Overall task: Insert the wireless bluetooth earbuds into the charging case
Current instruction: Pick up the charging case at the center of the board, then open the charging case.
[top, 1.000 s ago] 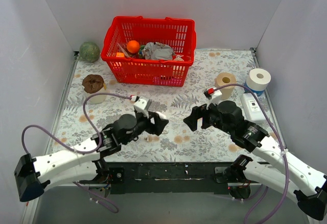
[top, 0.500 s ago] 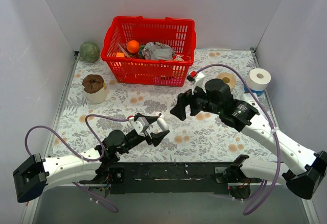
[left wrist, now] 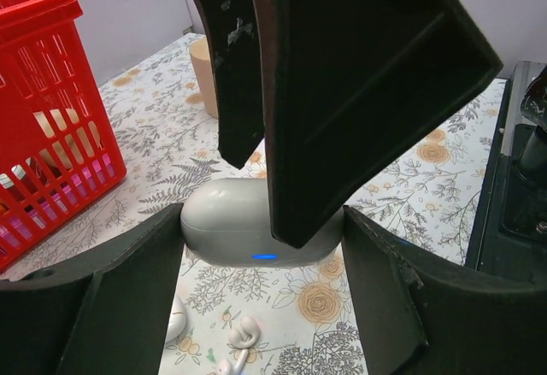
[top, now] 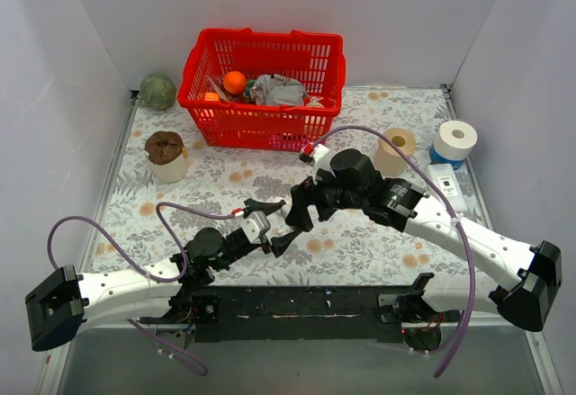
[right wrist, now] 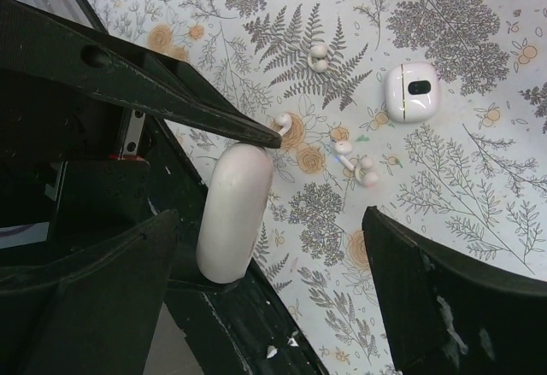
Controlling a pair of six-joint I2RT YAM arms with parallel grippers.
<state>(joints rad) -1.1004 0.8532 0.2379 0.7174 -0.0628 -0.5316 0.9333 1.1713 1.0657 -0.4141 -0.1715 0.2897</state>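
Left gripper: we see it clamped on the charging case, one finger on each rounded end, lifted off the table at the centre of the left wrist view.
Right gripper: spread wide and carrying nothing; it hangs right over the held case, its fingers filling the top of the left wrist view.
Earbuds: none is in the case yet. They lie loose on the floral cloth in the upper middle of the right wrist view, a pair together and a few more just below it.
Smaller white case: flat on the table at the upper right of that view, well apart from both grippers.
Lid: the held case looks closed, though we cannot make out a seam from these angles.
Risk, case: the grip is on smooth curved plastic, so a nudge from the right fingers could make it pop out or twist.
Risk, earbuds: each is glossy and far smaller than a finger, so a slightly off pinch could flick one away.
Risk, order: if the lid is shut, we think carrying an earbud over now would end in a drop.
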